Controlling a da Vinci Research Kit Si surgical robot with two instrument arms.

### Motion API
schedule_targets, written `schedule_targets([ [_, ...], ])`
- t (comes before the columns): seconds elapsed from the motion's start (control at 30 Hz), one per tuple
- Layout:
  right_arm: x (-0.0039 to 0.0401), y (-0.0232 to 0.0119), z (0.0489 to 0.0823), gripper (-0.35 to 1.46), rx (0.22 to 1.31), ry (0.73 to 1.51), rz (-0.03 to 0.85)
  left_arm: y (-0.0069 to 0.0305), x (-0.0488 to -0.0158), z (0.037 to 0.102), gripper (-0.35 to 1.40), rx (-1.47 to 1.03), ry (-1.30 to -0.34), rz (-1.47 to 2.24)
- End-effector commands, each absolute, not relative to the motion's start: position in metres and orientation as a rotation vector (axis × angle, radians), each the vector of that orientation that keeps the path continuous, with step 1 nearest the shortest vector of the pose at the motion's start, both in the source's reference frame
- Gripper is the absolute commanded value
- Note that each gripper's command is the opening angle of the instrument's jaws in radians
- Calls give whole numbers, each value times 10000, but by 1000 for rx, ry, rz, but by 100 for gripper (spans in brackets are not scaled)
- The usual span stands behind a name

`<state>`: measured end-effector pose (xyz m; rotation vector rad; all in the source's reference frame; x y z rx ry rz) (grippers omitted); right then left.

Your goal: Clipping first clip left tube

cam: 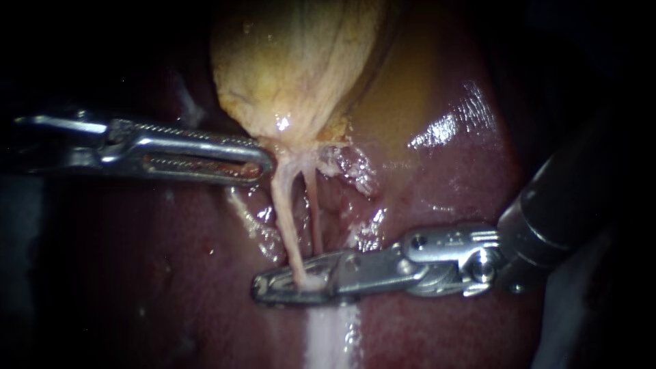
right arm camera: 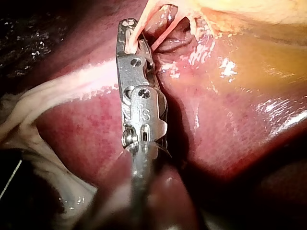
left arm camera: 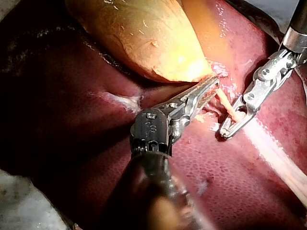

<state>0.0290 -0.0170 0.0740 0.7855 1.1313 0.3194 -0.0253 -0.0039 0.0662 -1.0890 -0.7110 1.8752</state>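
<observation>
Your right instrument, jaws clamped on the pale, taut left tube; your left instrument, jaws pinching the neck of the yellow, pear-shaped gallbladder.

Near left, bare liver: open passage. Left instrument, gripping the gallbladder, bars far left; right instrument, jaws clamped on the left tube, bars near right. Gap to the right tube is narrow.
</observation>
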Motion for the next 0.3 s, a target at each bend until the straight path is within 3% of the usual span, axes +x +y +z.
schedule_targets([
  [0.03, 290, -169, 740, -35, 784, 1132, 318, -39, -252, 662, -35, -1089, -711, 1875],
  [0.3, 289, -167, 741, -35, 782, 1132, 321, -38, -253, 662, -35, -1089, -711, 1875],
])
